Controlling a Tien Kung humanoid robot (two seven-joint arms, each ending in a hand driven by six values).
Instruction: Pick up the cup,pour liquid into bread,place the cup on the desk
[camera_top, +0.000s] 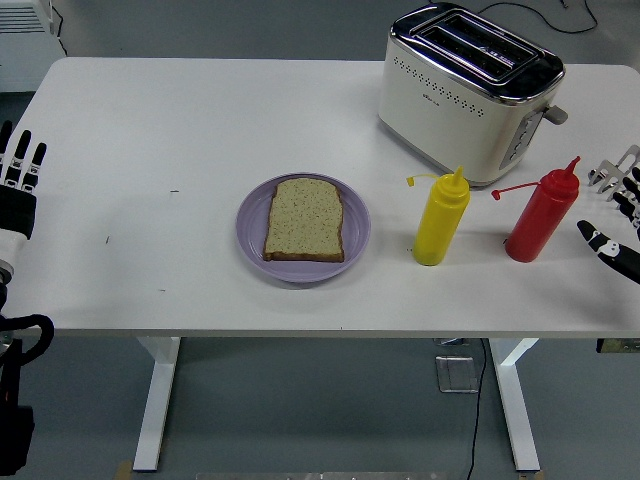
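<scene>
Resting on a purple plate (252, 222), speckled bread (304, 219) lies flat.

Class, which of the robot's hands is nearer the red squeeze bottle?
Right. The right hand hovers just beside the red squeeze bottle; the left hand is across the table at its far left edge.

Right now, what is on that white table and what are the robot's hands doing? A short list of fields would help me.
plate: round purple plate, centre of white table
bread: one speckled bread slice, lying flat on the plate
bottles: yellow squeeze bottle and red squeeze bottle, upright, caps open, right of the plate
toaster: cream and chrome toaster, behind the bottles
left hand: open, at the left edge
right hand: open, beside the red bottle, not touching
</scene>
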